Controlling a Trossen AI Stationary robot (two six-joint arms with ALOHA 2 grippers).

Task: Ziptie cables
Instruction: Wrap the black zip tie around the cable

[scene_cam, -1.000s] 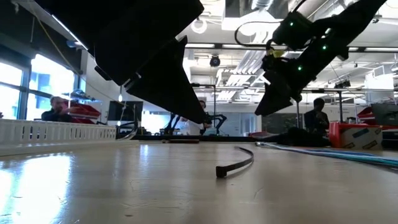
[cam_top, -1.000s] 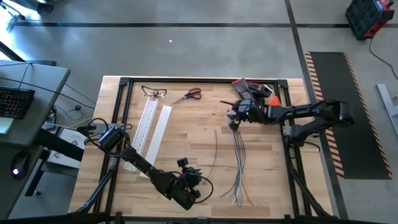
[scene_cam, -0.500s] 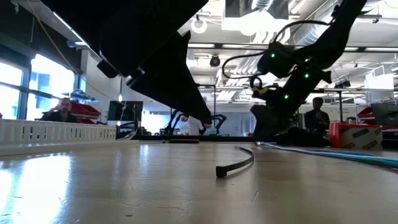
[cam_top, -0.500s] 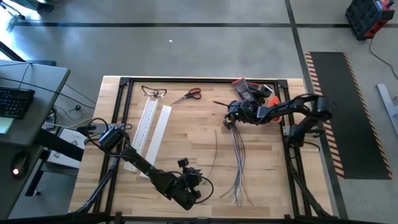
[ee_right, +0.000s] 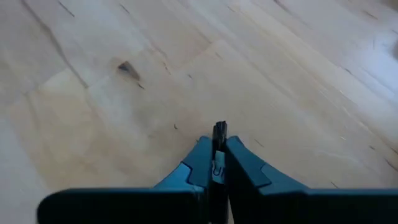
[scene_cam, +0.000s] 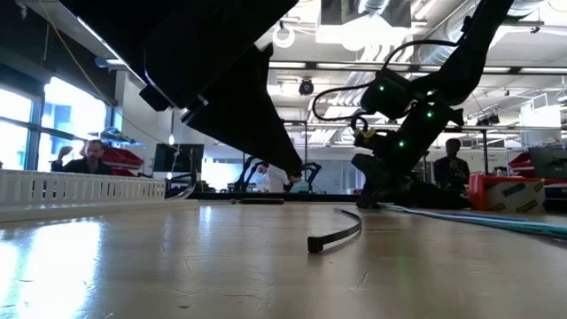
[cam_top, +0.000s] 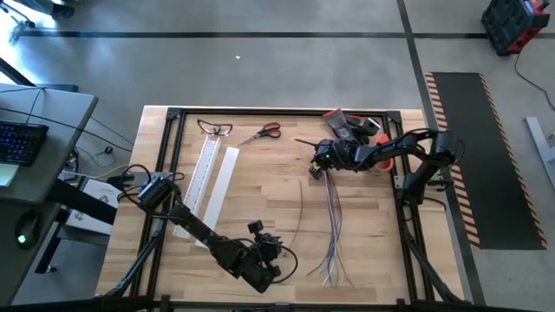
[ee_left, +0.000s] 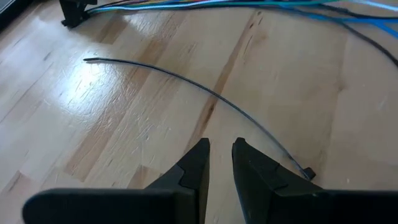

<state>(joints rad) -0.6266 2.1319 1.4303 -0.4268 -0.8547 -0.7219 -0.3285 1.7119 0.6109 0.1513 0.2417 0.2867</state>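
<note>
The cables (cam_top: pixel 332 227) are lying on the wooden table (cam_top: pixel 260 178) right of centre, their long axis running from far to near, gathered at the far end and fanning out at the near end. The right gripper (cam_top: pixel 317 166) is sitting at that far, gathered end, so the bundle is stretching away from it toward the near edge. Its fingers are pressed together, and in the right wrist view a thin dark strip (ee_right: pixel 219 133) is standing pinched between the tips; whether this is a cable or a tie cannot be told. The right arm is the nearer one to the bundle. The left gripper (cam_top: pixel 269 253) is waiting at the near edge, left of the fanned ends, fingers narrowly apart and holding nothing. A separate black zip tie (ee_left: pixel 199 93) is lying just beyond it, curving beside the cables.
</note>
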